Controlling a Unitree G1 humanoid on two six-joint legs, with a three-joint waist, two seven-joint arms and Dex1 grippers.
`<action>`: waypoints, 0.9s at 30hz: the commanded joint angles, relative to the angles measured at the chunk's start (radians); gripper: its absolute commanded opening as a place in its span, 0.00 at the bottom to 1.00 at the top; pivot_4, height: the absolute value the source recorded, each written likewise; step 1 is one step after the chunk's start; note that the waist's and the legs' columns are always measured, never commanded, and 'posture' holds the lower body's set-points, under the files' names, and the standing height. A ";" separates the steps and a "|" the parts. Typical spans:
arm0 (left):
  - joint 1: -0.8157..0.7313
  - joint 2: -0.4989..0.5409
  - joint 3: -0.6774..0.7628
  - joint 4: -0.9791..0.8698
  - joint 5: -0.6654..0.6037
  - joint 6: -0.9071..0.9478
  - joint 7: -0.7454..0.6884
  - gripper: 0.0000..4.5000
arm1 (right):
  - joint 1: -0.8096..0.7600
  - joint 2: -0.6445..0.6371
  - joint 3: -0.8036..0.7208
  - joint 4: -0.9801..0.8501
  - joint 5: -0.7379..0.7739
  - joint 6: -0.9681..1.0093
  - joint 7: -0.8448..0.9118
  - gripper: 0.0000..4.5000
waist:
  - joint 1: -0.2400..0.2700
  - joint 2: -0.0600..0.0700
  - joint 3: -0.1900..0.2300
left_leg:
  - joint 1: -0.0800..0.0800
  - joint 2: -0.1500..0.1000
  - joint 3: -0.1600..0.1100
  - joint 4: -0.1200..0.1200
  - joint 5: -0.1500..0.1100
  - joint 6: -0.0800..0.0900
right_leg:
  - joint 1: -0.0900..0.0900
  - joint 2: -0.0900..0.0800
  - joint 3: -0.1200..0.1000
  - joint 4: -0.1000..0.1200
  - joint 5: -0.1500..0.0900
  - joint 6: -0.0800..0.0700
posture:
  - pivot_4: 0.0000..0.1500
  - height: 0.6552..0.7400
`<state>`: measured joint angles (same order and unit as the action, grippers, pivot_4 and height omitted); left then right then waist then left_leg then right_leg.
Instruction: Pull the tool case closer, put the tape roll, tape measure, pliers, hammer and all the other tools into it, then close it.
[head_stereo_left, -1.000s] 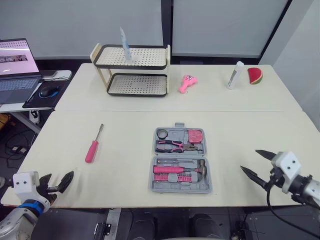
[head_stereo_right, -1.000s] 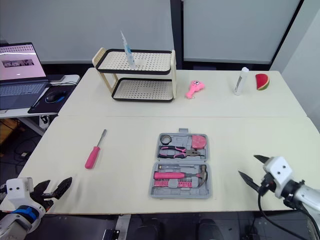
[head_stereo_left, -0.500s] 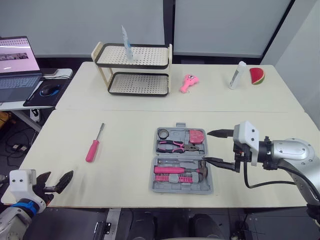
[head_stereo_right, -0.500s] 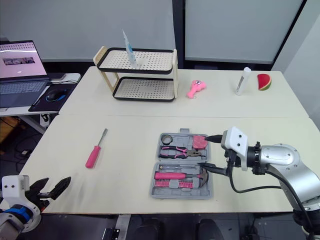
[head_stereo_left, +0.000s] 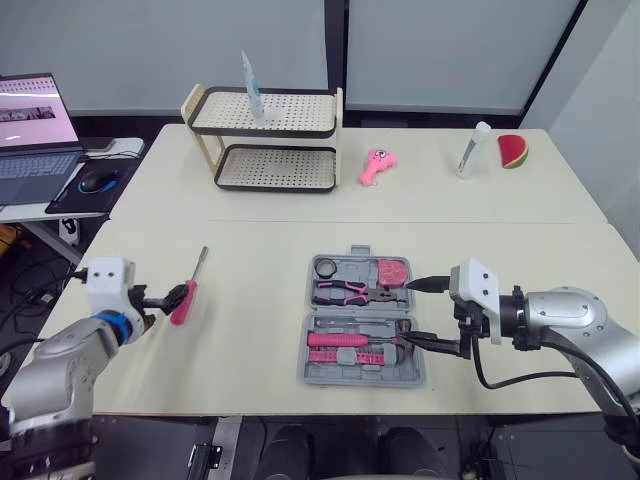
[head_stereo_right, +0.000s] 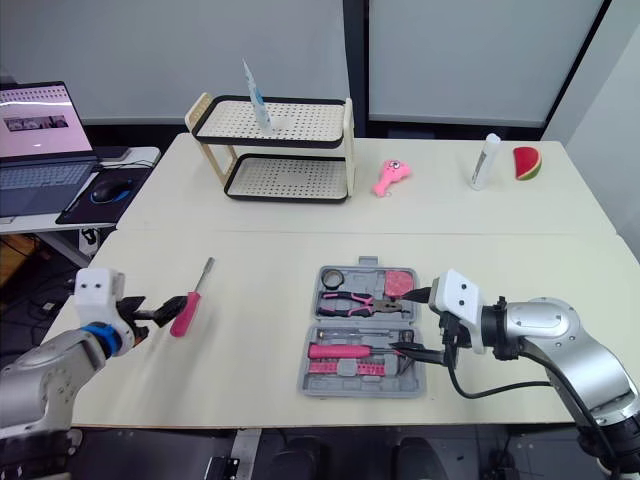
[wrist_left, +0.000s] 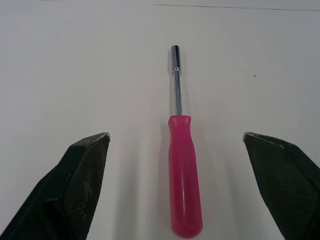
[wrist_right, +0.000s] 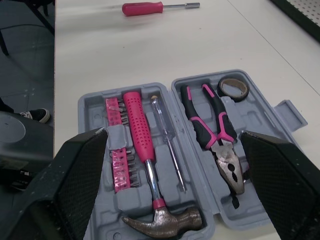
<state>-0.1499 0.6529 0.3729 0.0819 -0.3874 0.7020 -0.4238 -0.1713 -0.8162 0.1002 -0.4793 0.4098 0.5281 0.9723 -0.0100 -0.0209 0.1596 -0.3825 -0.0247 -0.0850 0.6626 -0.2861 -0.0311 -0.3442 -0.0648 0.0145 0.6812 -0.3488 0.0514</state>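
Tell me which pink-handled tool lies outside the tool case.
The pink screwdriver, on the table by the left gripper; the hammer and pliers lie inside the case.

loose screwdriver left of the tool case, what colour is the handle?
Solid pink, on the pink-handled, silver-shafted screwdriver. Shows best in the left wrist view.

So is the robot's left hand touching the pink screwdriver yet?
Apart. The left wrist view shows the left gripper open, one finger either side of the pink screwdriver, bare table between.
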 joint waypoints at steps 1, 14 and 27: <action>-0.057 0.009 -0.050 0.080 0.049 0.005 0.010 0.99 | 0.007 0.001 -0.016 -0.039 -0.004 -0.019 -0.011 1.00 | -0.003 0.000 0.000 | 0.000 0.000 0.000 0.000 0.000 0.000 | 0.000 0.000 0.000 0.000 0.000 0.000 | 1.00 0.95; -0.235 -0.034 -0.168 0.386 0.162 -0.126 -0.013 0.87 | 0.013 -0.015 -0.028 -0.077 0.008 0.015 -0.020 1.00 | -0.007 0.000 0.000 | -0.001 0.000 0.000 0.000 0.000 0.000 | -0.001 0.000 0.000 0.000 0.000 0.000 | 1.00 0.95; -0.258 -0.057 -0.183 0.501 0.194 -0.187 -0.030 0.14 | 0.014 -0.026 -0.045 -0.114 0.018 0.057 -0.036 1.00 | -0.007 0.001 -0.001 | 0.000 -0.001 0.000 0.001 0.000 0.000 | 0.000 0.000 0.000 0.001 0.000 0.000 | 1.00 0.95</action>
<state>-0.4233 0.5999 0.2018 0.5557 -0.2099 0.5132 -0.4488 -0.1594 -0.8296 0.0952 -0.5547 0.4150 0.5847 0.9412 -0.0169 -0.0195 0.1588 -0.3829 -0.0252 -0.0849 0.6633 -0.2859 -0.0315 -0.3446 -0.0651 0.0144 0.6818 -0.3487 0.0516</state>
